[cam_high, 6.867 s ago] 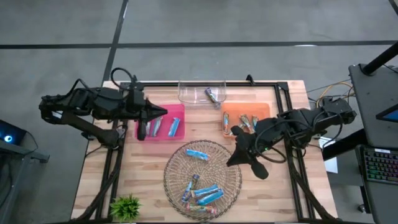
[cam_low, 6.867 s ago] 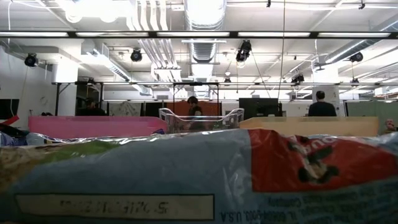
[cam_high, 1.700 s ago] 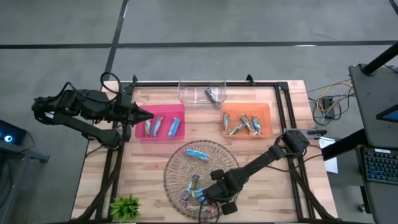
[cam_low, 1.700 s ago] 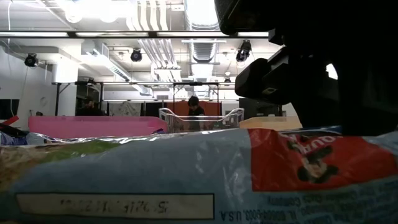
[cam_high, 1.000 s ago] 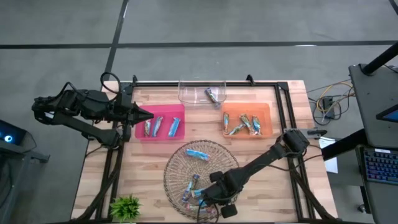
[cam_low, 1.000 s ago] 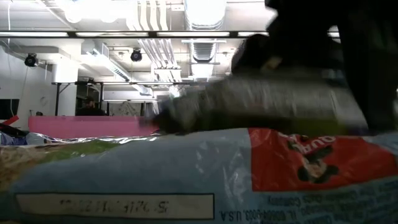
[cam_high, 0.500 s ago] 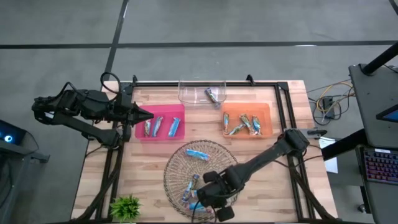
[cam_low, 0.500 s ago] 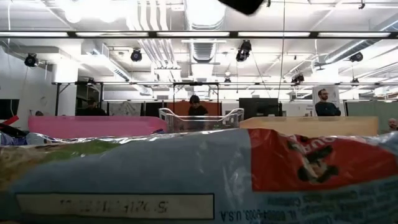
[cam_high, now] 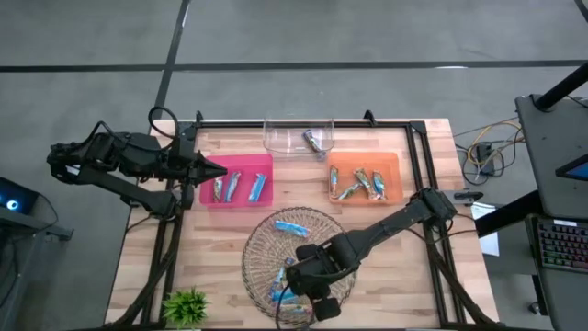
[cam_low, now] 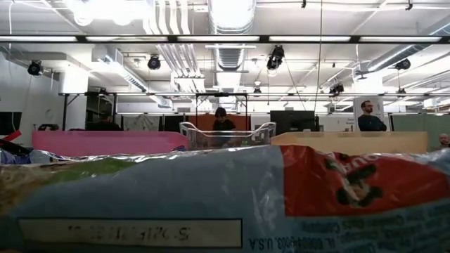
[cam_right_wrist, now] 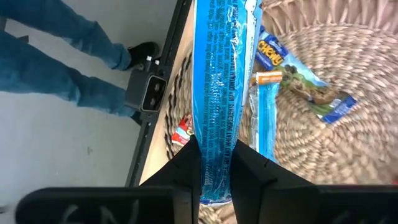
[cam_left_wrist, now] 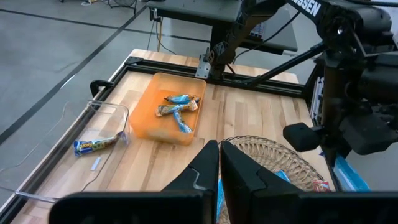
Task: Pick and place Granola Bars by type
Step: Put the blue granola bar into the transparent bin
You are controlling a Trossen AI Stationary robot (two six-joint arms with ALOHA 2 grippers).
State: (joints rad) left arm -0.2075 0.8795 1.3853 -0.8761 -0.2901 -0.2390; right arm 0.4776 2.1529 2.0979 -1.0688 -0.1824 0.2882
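Observation:
My right gripper [cam_high: 308, 302] hangs over the near part of the wicker basket [cam_high: 254, 246], shut on a long bright blue granola bar [cam_right_wrist: 214, 74]. More bars lie in the basket [cam_high: 292, 227], blue ones among them. The pink tray [cam_high: 237, 164] holds three bars, the orange tray [cam_high: 393, 164] several, and the clear container [cam_high: 280, 138] one [cam_high: 315, 140]. My left gripper [cam_high: 220, 170] waits shut at the pink tray's left edge. One wrapper [cam_low: 225, 204] fills the low view's lower half. My right gripper pinches one end of the blue bar [cam_right_wrist: 214, 163] between its two fingers [cam_right_wrist: 186, 168]. They slant down from above, and the bar runs on along their line. It hangs below them, its free end [cam_right_wrist: 219, 12] clear above the basket's bars.
A small green plant [cam_high: 186, 303] stands at the near left corner. A black frame [cam_high: 413, 138] rims the table's far and side edges. Bare wood lies to either side of the basket. People stand in the room beyond [cam_low: 369, 118], and legs show beside the table [cam_right_wrist: 56, 62].
My right gripper has risen out of the basket with the blue bar, drifting a little toward the table's left edge. The bar is lifted clear and hangs below the fingers. The gripper has left the low view upward.

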